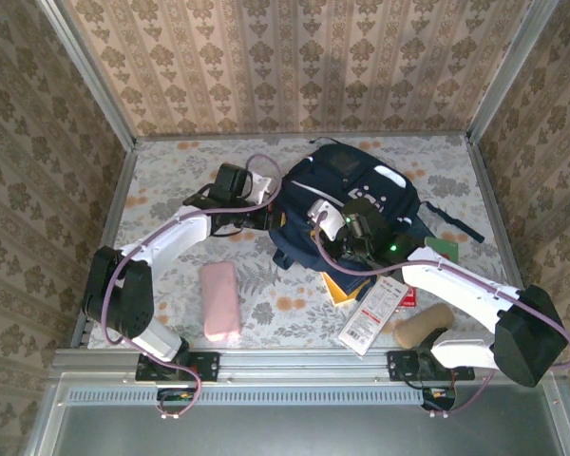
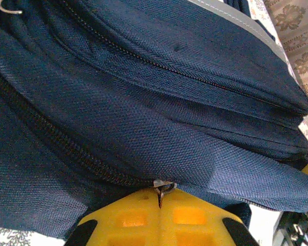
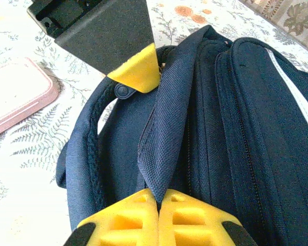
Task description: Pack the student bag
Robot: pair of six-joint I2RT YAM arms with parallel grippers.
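Clenched at the near edge of the left wrist view: yellow left fingers, nipping a small metal zip pull at the end of a coarse run of zip teeth. Clamped likewise: yellow right fingers, pinching a raised fold of the large dark navy fabric student bag. Could lose the tiny pull from so thin a pinch, if tugged off the zip's line. Could drag the whole bag across instead of opening it, given a slipping fold. Might snag slack cloth in the teeth. Lies pressed against both pairs, rising just beyond the tips; sits at the far middle of the floral counter, between the two arms
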